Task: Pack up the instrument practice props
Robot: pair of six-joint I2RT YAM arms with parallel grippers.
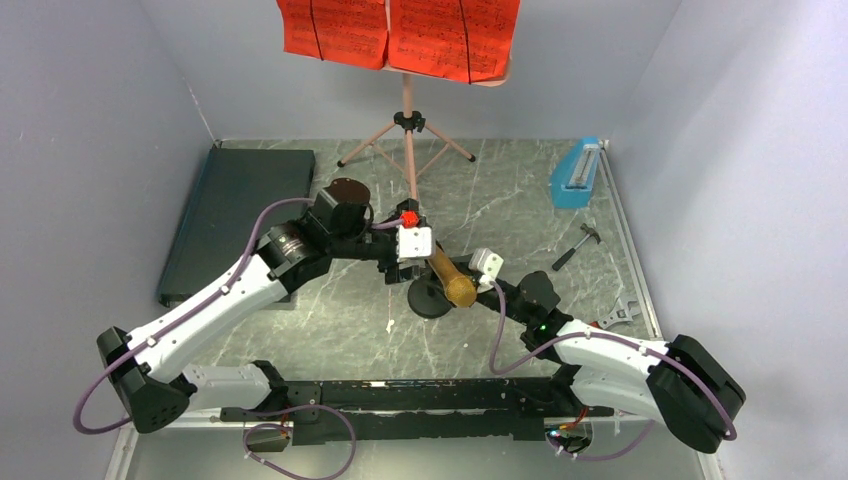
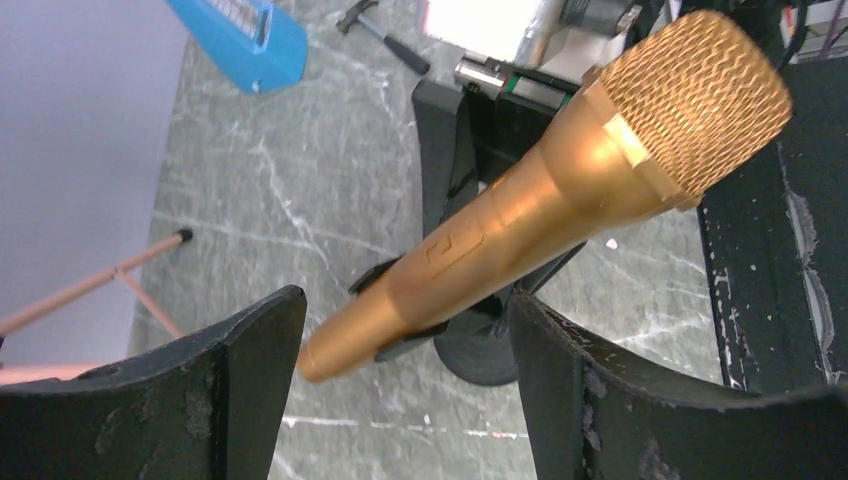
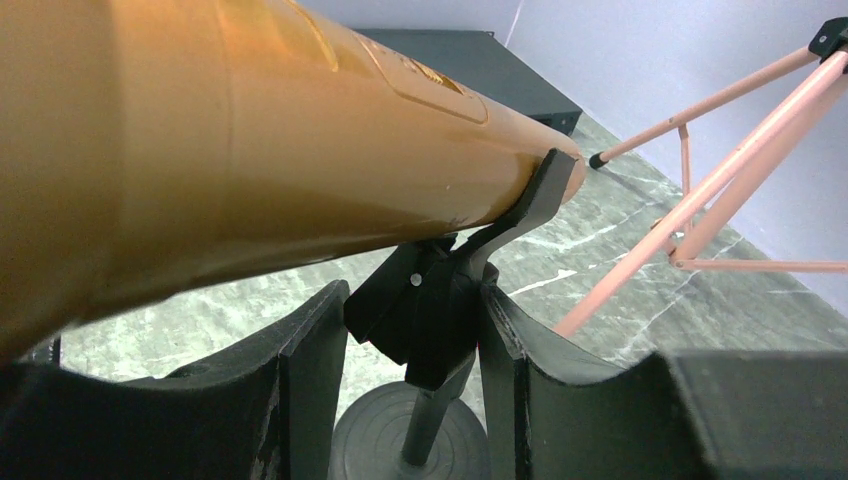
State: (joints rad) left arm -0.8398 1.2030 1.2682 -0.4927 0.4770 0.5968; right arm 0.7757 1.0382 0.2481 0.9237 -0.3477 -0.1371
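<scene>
The gold microphone point(image 1: 452, 280) lies tilted in the clip of its black round-base stand point(image 1: 428, 302) at mid table. My left gripper point(image 1: 428, 262) is open, and in the left wrist view point(image 2: 405, 305) its jaws straddle the microphone's point(image 2: 560, 190) tail end with gaps on both sides. My right gripper point(image 1: 466, 284) is shut on the stand's black clip point(image 3: 440, 300) just under the microphone point(image 3: 250, 150). The red sheet-music pages point(image 1: 400, 35) sit on the pink tripod music stand point(image 1: 408, 130) at the back. The blue metronome point(image 1: 577, 175) stands at the back right.
A flat dark case point(image 1: 235, 220) lies at the left. A small hammer point(image 1: 577, 245) and a wrench point(image 1: 620, 315) lie at the right. The music stand's pink legs point(image 3: 700, 190) spread just behind the microphone. Grey walls close in on three sides.
</scene>
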